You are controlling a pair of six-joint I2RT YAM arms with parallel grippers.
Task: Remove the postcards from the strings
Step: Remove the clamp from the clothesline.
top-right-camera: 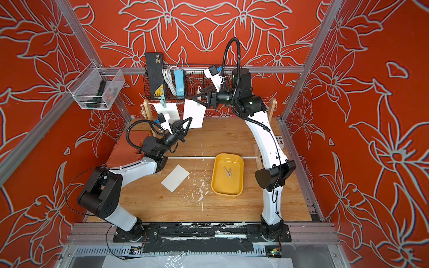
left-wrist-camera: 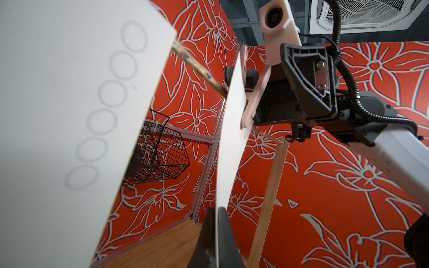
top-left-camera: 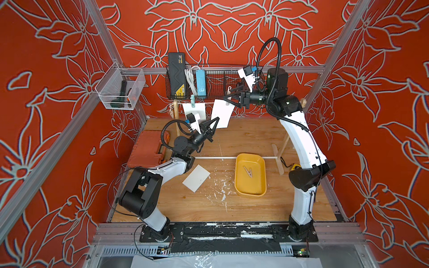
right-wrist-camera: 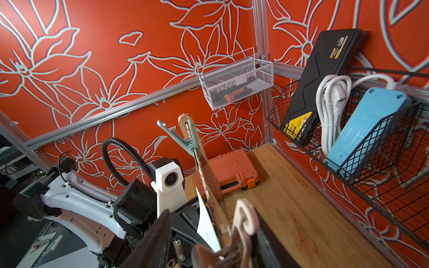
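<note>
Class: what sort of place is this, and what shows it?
Probably a lab robot test cell: left arm and right arm bolted beside a wooden table, aluminium frame, postcards pegged on a string.

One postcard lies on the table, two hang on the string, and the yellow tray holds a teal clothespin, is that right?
No. The clothespin in the yellow tray is beige, not teal; both top views show it. One postcard does lie on the table, and two hanging postcards are on the string.
</note>
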